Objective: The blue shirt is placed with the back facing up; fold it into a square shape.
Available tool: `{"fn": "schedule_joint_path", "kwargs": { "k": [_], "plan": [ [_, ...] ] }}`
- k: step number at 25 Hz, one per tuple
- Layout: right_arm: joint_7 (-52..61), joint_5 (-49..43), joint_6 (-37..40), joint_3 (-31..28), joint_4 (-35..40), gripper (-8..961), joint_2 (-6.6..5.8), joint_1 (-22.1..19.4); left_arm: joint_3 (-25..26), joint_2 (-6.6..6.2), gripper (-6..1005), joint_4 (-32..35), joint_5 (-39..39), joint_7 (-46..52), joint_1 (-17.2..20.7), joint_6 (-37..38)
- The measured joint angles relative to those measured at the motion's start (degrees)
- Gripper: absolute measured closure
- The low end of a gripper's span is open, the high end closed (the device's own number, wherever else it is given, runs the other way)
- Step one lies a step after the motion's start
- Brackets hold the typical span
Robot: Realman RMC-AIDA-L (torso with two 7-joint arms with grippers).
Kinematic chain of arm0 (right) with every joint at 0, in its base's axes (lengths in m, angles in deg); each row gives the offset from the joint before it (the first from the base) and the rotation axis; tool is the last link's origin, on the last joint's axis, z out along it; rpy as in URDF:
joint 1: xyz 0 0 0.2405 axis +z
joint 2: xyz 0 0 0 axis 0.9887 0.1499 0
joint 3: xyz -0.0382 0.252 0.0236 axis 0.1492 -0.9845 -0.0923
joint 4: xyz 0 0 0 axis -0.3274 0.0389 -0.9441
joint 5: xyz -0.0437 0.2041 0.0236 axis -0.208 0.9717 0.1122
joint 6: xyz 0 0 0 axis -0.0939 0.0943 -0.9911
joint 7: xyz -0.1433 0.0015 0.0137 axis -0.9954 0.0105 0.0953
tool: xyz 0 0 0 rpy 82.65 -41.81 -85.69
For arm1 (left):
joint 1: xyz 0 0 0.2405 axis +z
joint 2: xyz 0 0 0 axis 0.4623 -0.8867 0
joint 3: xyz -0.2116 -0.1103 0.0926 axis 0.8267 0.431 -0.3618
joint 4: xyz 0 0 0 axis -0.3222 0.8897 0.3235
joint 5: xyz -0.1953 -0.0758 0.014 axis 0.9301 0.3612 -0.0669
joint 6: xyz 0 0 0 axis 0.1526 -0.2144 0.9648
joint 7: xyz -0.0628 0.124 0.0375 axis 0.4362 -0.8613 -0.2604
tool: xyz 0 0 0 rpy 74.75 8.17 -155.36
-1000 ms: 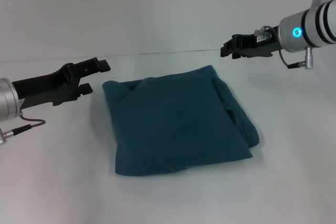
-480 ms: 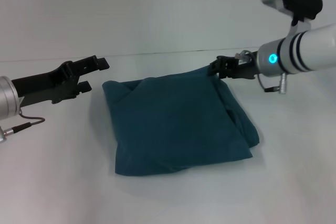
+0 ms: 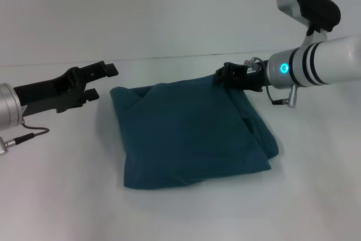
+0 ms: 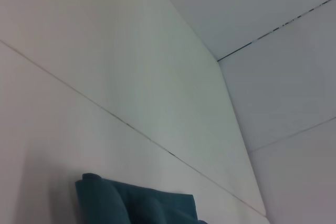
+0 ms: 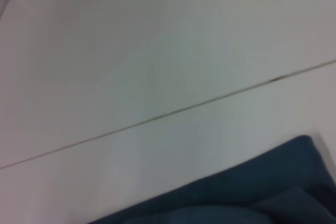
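The folded blue shirt [image 3: 192, 132] lies on the white table [image 3: 67, 196]. The right gripper [image 3: 223, 75] touches its far right corner, grip unclear. The left gripper [image 3: 104, 80] hovers open just left of it.

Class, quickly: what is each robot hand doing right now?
Left hand: open, holding nothing, beside the shirt.
Right hand: at the shirt's far corner; grip cannot be told.

right gripper [image 3: 221, 75] jaws' state unclear

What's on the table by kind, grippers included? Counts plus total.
Blue shirt, folded, on the white table: 1
Grippers: 2, left gripper beside the shirt's left edge, right gripper at its far right corner
Total: 3
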Motion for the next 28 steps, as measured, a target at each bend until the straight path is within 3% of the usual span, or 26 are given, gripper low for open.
{"fn": "schedule_joint_path", "kwargs": {
  "k": [14,28],
  "plan": [
    [-0.5,-0.7,2.4,1.0,2.9,619,-0.94,-1.8,0.0,0.09,63,0.0,0.0,0.0,0.1,0.0],
    [-0.4,-0.7,-1.6,4.0,2.1,620,0.8,-1.5,0.3,0.01,63,0.0,-0.1,-0.2,0.2,-0.4]
  ]
}}
